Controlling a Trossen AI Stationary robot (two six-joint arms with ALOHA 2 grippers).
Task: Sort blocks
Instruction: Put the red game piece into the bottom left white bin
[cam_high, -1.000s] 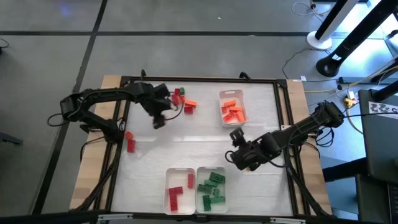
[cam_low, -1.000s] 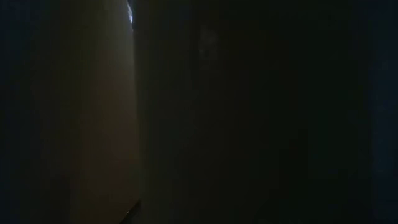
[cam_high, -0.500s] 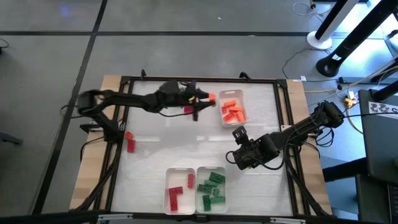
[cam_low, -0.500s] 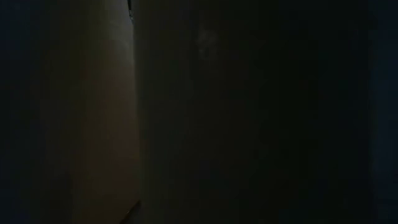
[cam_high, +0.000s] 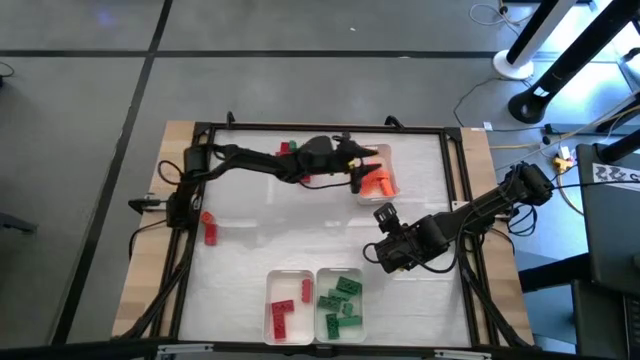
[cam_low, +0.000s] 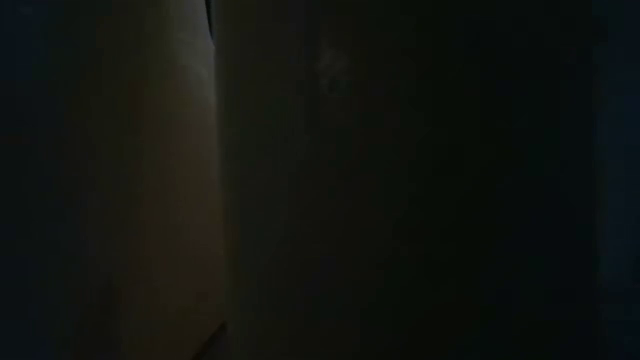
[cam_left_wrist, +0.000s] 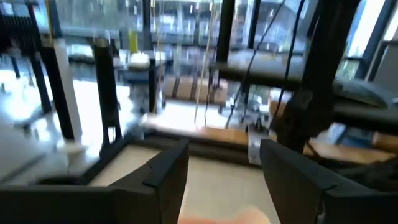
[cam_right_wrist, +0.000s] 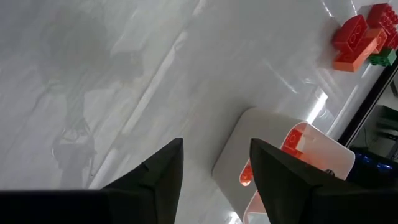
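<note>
Low view was dark | left gripper (cam_high: 362, 183) fingers apart, over orange tray (cam_high: 386, 184) | right gripper (cam_right_wrist: 213, 171) fingers apart, empty | no readable writing

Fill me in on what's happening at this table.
A two-armed robot is sorting small toy blocks by colour into white trays. The left claw is stretched over the orange tray at the far side, jaws apart with nothing visible between them. The right claw waits open over bare table, mid-right. A red tray and a green tray sit at the near edge. A few loose blocks still lie unsorted on the left.
</note>
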